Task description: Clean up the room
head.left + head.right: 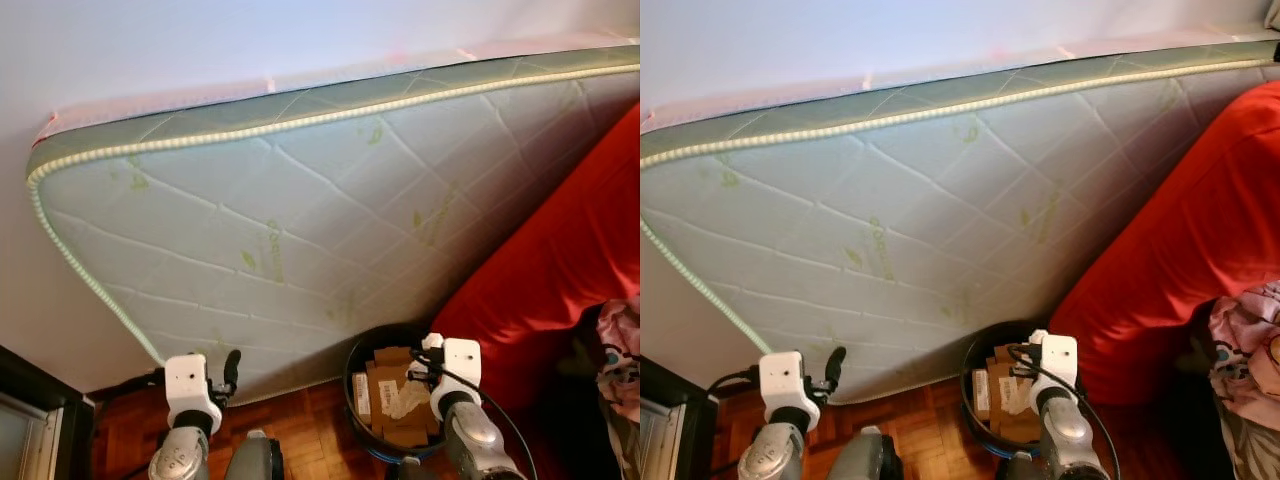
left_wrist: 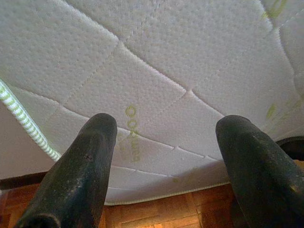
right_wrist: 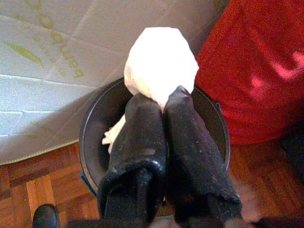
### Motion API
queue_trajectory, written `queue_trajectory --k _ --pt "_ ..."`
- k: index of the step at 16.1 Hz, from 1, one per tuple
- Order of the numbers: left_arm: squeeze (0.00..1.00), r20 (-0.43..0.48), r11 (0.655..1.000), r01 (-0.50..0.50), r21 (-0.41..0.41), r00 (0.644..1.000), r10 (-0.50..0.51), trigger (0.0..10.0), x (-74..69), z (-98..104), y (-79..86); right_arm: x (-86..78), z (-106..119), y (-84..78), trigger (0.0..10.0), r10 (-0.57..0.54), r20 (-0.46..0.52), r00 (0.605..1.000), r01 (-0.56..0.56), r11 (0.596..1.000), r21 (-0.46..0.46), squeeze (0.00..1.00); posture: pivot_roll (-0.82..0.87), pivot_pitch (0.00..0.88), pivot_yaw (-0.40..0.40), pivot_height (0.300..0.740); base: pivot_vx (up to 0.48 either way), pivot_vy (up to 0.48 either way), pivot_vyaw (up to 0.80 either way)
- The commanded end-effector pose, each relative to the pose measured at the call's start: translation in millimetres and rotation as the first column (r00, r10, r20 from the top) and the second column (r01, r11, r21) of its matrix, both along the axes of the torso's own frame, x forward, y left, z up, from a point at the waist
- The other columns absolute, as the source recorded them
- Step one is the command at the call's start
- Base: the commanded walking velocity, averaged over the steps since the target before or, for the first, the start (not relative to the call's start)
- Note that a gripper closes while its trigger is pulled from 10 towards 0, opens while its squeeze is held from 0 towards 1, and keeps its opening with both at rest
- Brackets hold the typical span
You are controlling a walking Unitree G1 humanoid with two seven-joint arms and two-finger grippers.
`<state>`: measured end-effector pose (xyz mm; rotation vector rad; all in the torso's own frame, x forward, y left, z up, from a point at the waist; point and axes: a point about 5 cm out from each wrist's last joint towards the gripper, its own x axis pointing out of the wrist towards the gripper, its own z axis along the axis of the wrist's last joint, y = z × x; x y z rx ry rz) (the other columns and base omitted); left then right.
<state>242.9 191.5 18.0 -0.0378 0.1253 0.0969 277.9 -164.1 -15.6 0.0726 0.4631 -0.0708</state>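
Note:
My right gripper (image 3: 164, 99) is shut on a crumpled white paper wad (image 3: 159, 59) and holds it over the round black bin (image 3: 92, 130). The bin (image 1: 350, 378) stands on the floor between the leaning mattress and the red furniture, with brown cardboard pieces (image 1: 390, 385) inside. To the bin's left, my left gripper (image 2: 164, 130) stands open, nothing between its fingers, pointing at the quilted mattress face (image 2: 156, 61).
A large pale green mattress (image 1: 300, 220) leans against the white wall. Red upholstered furniture (image 1: 560, 270) rises on the right, with patterned clothing (image 1: 620, 345) at its edge. Parquet floor (image 1: 310, 425) lies below, and a dark cabinet (image 1: 30, 415) is at the lower left.

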Motion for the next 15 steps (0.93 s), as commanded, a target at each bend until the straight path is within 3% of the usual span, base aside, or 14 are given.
queue_trajectory --k 1,5,8,10,15 --pt "0.0 -0.012 1.0 0.004 -0.002 1.0 -0.004 10.0 -3.4 -1 -1.8 -2.5 -4 -1.4 10.0 -0.02 -0.033 0.999 0.02 1.0 0.009 0.0 0.09 0.211 0.004 0.662 0.0 0.0 0.0" --pt "0.0 0.058 1.0 0.003 0.005 0.998 -0.003 10.0 -11.9 24 -0.1 9.2 7 -10.3 10.0 -0.042 -0.014 0.999 0.042 0.999 -0.023 0.0 0.15 0.311 0.017 0.662 0.0 0.0 0.0" --pt "0.0 0.063 1.0 0.002 0.006 0.998 -0.003 10.0 -21.9 32 -0.2 12.5 10 -14.2 10.0 -0.057 0.0 0.998 0.057 0.998 -0.029 0.0 0.17 0.344 0.023 0.662 0.0 0.0 0.0" --pt "0.0 0.048 1.0 0.004 0.013 0.999 -0.004 10.0 -38.8 44 -2.8 17.6 15 -18.1 10.0 -0.069 0.013 0.998 0.069 0.997 -0.037 0.0 0.21 0.41 0.038 0.662 0.0 0.0 0.0" --pt "0.0 0.045 1.0 -0.001 0.001 0.999 0.001 10.0 -47.6 61 -7.6 21.6 19 -20.1 10.0 -0.075 0.021 0.997 0.075 0.997 -0.035 0.0 0.24 0.463 0.034 0.662 0.0 0.0 0.0"
